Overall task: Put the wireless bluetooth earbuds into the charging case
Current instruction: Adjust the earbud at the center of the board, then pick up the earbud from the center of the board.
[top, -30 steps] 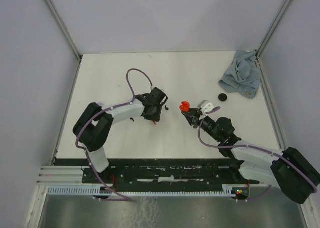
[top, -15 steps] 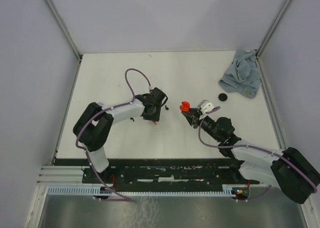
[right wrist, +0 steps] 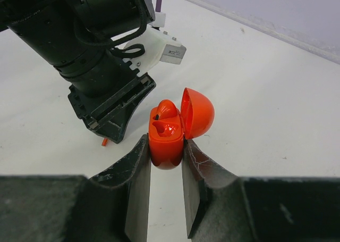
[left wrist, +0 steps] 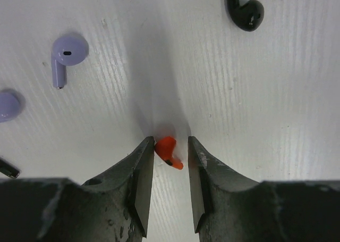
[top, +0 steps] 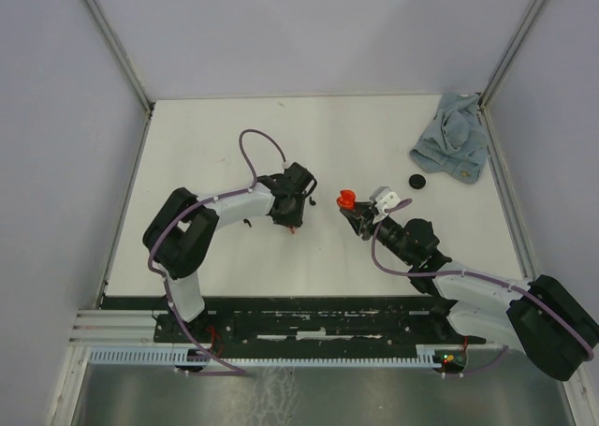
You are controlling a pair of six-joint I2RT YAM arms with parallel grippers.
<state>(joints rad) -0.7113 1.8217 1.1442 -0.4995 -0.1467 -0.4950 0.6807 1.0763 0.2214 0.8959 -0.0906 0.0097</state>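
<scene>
The right hand [right wrist: 164, 146] is gripping the open red case [right wrist: 172, 129] upright for loading. The left hand [left wrist: 170, 142] is straddling the red earbud [left wrist: 166, 149] on the tabletop [left wrist: 276, 103], jaws apart.

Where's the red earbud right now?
The red earbud lies on the table between the left gripper's fingers, low centre in left wrist view; lilac earbud upper left.
</scene>
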